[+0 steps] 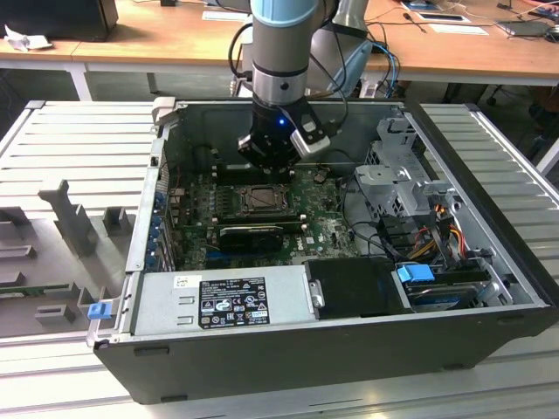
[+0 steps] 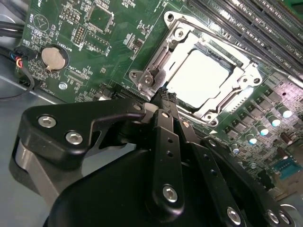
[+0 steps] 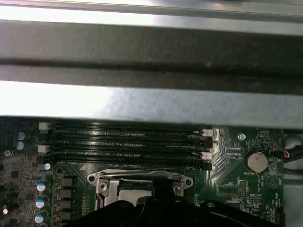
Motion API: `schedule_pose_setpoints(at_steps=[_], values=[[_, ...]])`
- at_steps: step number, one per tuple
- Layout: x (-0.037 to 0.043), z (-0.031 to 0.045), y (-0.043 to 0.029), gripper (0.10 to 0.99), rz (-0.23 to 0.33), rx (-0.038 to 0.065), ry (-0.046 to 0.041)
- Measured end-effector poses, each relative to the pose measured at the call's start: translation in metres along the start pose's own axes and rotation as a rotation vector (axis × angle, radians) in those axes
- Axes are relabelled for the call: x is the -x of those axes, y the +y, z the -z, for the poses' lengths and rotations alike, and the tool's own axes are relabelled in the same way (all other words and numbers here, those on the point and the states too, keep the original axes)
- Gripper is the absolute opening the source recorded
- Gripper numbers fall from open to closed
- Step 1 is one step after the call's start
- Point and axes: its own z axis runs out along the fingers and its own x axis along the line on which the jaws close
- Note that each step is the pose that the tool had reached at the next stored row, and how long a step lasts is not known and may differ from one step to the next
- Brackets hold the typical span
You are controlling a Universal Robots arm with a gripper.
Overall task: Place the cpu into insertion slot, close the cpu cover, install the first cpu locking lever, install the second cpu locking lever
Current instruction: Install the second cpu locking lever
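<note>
With the dull silver square cpu (image 2: 204, 80) seated under the thin silver-grey cpu cover (image 2: 222, 56), the black gripper (image 2: 165, 94), fingers pressed together just beside that cover's corner, should push its lever gently and squarely

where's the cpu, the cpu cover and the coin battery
cpu (image 2: 201, 78), second wrist view, middle of its bright metal face
cpu cover (image 2: 177, 35), second wrist view, corner of the silver frame
coin battery (image 2: 52, 57), second wrist view, middle of the round cell
</note>
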Motion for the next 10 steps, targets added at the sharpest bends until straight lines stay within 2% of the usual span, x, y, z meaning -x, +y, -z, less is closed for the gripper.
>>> schedule_pose_setpoints(at_steps=[5,10], values=[[0.0000,0.0027,-0.0009,0.106,0.000,0.000,0.0000],[0.0003,0.0115,-0.0004,0.106,0.000,0.000,0.0000]])
